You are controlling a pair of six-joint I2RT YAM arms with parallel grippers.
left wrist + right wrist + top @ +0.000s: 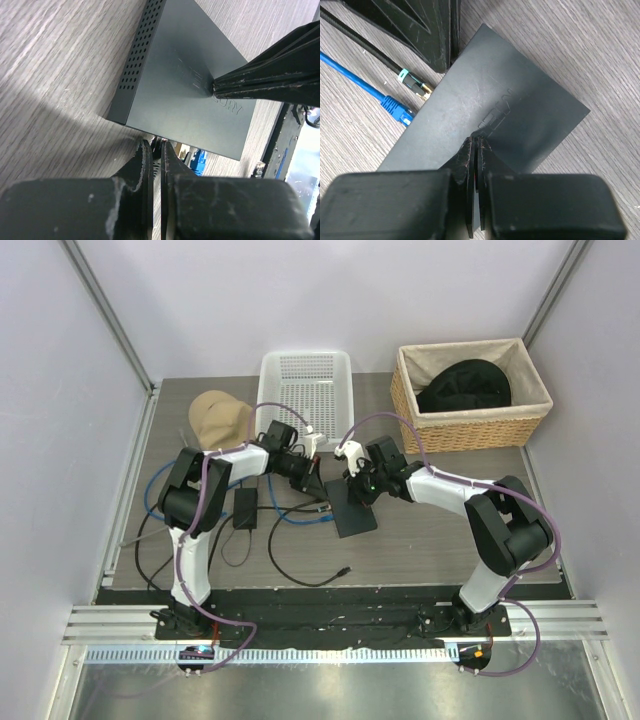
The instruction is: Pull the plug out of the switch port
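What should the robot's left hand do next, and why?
Probably the left hand should open and slide over to the blue plug. Its fingers are shut on nothing beside the switch, while the plug sits against the switch's edge nearby. The right hand, shut, presses on the switch's top, likely holding it down.

We see the switch (490, 115) as smooth matt dark casing, faintly scratched, on a table (55, 65) of grey wood-grain. The right gripper (475, 141) is scuffed black plastic. At two o'clock a woven wicker basket (470, 435) carries pale cloth lining; at twelve, a white plastic crate (305, 365)
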